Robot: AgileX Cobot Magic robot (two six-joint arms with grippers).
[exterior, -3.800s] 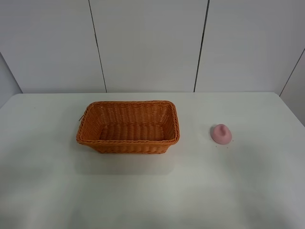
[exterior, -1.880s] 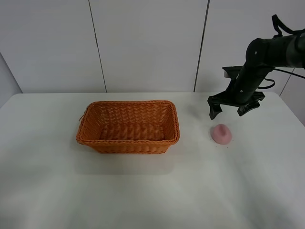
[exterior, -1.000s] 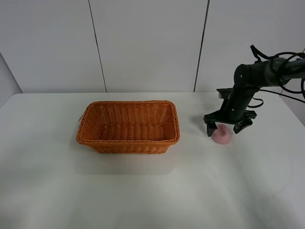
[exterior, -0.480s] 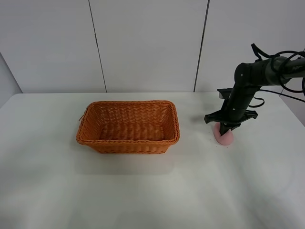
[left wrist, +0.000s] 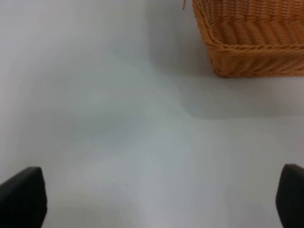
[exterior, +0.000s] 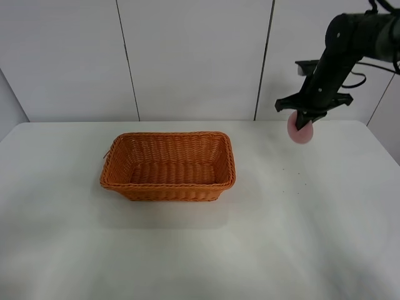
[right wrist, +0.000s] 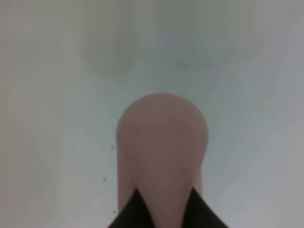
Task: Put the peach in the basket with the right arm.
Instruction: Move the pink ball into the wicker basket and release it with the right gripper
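My right gripper hangs high above the table's right side, shut on the pink peach. In the right wrist view the peach fills the middle, with two black fingertips pinching its near end over the bare white table. The orange-brown wicker basket stands on the table left of centre, well to the left of and below the peach, with nothing in it. My left gripper shows only as two black fingertips far apart, open and holding nothing; a corner of the basket lies ahead of it.
The white table stretches around the basket. A few tiny dark specks lie where the peach sat. Grey wall panels stand behind the table.
The right gripper came down around the peach, shut on it, and has now lifted it well above the table. The basket has not moved.
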